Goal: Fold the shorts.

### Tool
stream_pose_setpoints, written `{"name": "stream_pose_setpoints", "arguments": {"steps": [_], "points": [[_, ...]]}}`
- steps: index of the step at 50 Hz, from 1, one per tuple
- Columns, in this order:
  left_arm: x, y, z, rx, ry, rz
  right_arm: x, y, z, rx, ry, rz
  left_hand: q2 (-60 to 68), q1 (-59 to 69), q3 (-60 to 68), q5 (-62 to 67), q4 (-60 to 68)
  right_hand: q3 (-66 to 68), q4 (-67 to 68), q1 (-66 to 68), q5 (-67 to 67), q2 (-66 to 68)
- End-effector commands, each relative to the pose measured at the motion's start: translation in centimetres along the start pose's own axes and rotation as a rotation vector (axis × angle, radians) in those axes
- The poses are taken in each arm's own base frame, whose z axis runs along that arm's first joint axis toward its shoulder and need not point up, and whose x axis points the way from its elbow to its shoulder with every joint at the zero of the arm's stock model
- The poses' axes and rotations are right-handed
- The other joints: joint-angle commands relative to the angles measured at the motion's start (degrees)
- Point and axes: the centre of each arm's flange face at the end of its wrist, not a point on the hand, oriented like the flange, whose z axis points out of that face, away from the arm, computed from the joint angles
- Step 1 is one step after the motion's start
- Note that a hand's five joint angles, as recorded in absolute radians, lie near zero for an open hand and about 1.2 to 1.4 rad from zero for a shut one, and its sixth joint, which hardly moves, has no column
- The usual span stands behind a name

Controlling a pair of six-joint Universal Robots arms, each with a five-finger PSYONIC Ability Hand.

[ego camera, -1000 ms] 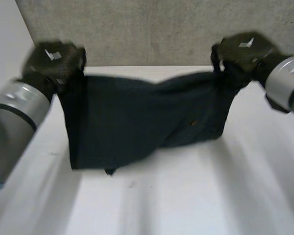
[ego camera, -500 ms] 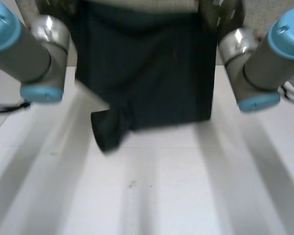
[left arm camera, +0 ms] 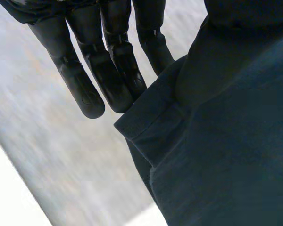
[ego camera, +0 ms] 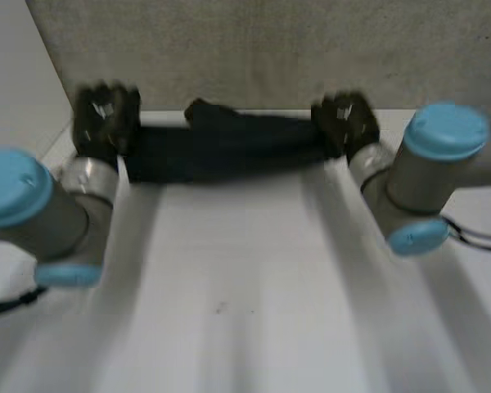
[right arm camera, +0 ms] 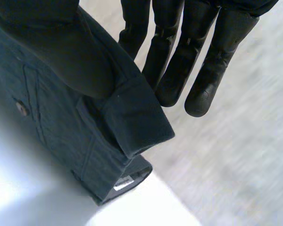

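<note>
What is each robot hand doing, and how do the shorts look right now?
Dark blue cloth shorts: bunched into a narrow band between the hands, at the white table's far edge.
Left hand: straight fingers and thumb pinch one end of the shorts.
Right hand: pinches the other end likewise.

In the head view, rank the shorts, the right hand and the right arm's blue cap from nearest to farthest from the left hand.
1. The shorts: touching, one end pinched in the left hand.
2. The right hand: at the other end of the shorts.
3. The blue cap: beyond the right hand, on the right arm.
</note>
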Motion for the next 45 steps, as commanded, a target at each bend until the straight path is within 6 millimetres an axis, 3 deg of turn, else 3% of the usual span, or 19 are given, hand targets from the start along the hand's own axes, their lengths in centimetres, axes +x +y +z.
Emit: {"name": "stream_pose_setpoints", "arguments": {"steps": [1, 5, 10, 11, 17, 21, 24, 28, 32, 36, 39, 40, 45], "points": [[2.0, 5.8, -3.9, -0.237, 0.1, 0.031, -2.8, 5.8, -2.3, -0.242, -0.114, -0.061, 11.2, 13.6, 11.5, 15.0, 11.1, 11.2, 11.7, 24.1, 13.3, 12.5], [1.8, 5.9, -6.0, -0.356, 0.147, 0.099, -2.5, 5.5, -4.0, -0.335, -0.156, -0.062, 11.2, 13.6, 11.5, 15.0, 11.1, 11.2, 11.7, 24.1, 13.3, 12.5], [0.2, 2.7, -9.0, -0.49, 0.197, 0.2, -0.9, 1.1, -8.1, -0.457, -0.234, -0.067, 11.2, 13.6, 11.5, 15.0, 11.1, 11.2, 11.7, 24.1, 13.3, 12.5], [-0.5, 0.6, -10.5, -0.534, 0.215, 0.211, -0.8, 0.4, -9.0, -0.485, -0.257, -0.073, 11.2, 13.6, 11.5, 15.0, 11.1, 11.2, 11.7, 24.1, 13.3, 12.5], [-1.8, -3.8, -15.6, -0.685, 0.32, 0.226, -1.1, -2.0, -15.2, -0.66, -0.499, -0.165, 11.2, 13.6, 11.5, 15.0, 11.1, 11.2, 11.7, 24.1, 13.3, 12.5], [-1.7, -5.5, -18.3, -0.77, 0.447, 0.224, -1.2, -3.5, -18.3, -0.704, -0.617, -0.213, 11.2, 13.6, 11.5, 15.0, 11.1, 11.2, 11.7, 24.1, 13.3, 12.5], [-1.4, -5.9, -19.1, -0.786, 0.508, 0.227, -1.1, -4.4, -19.0, -0.688, -0.633, -0.215, 11.2, 13.6, 11.5, 15.0, 11.1, 11.2, 11.7, 24.1, 13.3, 12.5], [-1.2, -5.9, -17.6, -0.698, 0.498, 0.238, -0.7, -4.6, -18.3, -0.646, -0.615, -0.202, 11.2, 13.6, 11.5, 15.0, 11.1, 11.2, 11.7, 24.1, 13.3, 12.5], [-0.7, -4.8, -13.4, -0.537, 0.424, 0.249, -0.4, -3.5, -16.2, -0.646, -0.544, -0.161, 11.2, 13.6, 11.5, 15.0, 11.1, 11.2, 11.7, 24.1, 13.3, 12.5], [0.2, -3.3, -6.7, -0.354, 0.316, 0.263, 0.3, -2.0, -12.8, -0.653, -0.406, -0.119, 11.2, 13.6, 11.5, 15.0, 11.1, 11.2, 11.7, 24.1, 13.3, 12.5], [1.0, -2.5, -3.5, -0.283, 0.27, 0.273, 0.8, -1.7, -11.1, -0.616, -0.321, -0.123, 11.2, 13.6, 11.5, 15.0, 11.1, 11.2, 11.7, 24.1, 13.3, 12.5], [2.1, -2.2, -1.5, -0.237, 0.248, 0.277, 0.9, -1.2, -9.8, -0.584, -0.275, -0.128, 11.2, 13.6, 11.5, 15.0, 11.1, 11.2, 11.7, 24.1, 13.3, 12.5], [5.2, -0.5, 3.4, -0.158, 0.186, 0.28, 1.1, 0.1, -6.2, -0.462, -0.167, -0.154, 11.2, 13.6, 11.5, 15.0, 11.1, 11.2, 11.7, 24.1, 13.3, 12.5]]}}
